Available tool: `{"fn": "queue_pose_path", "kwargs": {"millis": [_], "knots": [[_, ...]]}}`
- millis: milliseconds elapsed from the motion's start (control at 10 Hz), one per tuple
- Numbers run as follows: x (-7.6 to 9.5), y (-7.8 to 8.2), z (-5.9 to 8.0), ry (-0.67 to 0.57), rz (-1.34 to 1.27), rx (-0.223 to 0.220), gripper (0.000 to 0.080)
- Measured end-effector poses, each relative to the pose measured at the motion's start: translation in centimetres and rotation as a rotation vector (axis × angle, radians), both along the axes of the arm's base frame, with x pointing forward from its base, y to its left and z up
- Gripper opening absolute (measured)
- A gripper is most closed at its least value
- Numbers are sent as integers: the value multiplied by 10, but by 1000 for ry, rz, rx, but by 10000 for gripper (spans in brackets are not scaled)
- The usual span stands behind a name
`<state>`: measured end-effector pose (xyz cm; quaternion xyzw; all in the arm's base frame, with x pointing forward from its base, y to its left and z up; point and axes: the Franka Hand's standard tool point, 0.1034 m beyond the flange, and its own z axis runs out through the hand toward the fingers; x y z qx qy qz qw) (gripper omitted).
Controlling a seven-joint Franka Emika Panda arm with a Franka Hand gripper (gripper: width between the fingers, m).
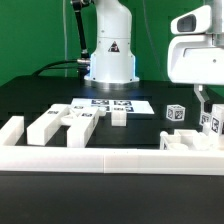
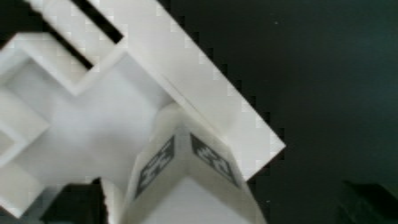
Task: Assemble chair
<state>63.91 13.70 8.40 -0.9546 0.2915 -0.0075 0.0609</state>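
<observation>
At the exterior view's right, on the black bench (image 1: 150, 125), I see part of the chair (image 1: 190, 140), a white cluster with tagged posts. Loose pieces (image 1: 50, 125) lie well apart toward that view's left, behind the rail (image 1: 100, 160). My end effector (image 1: 205, 105) hangs just above one post (image 1: 212, 122). Its jaws stand open; I cannot tell whether it touches anything.
</observation>
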Motion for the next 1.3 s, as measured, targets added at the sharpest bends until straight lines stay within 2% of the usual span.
{"fn": "queue_pose_path", "kwargs": {"millis": [200,400,700,800,900,1000,1100,1200,1300], "knots": [[0,-3,-1,-27,270,-55,649],[1,-5,0,-42,450,-80,649],[2,-9,0,-60,683,-99,649],[2,-9,-1,-60,682,-99,602],[2,-9,-1,-60,681,-99,602],[2,-9,-1,-59,678,-98,424],[2,-9,-1,-58,658,-96,424],[2,-9,-1,-58,653,-96,288],[2,-9,-1,-55,621,-94,288]]}}
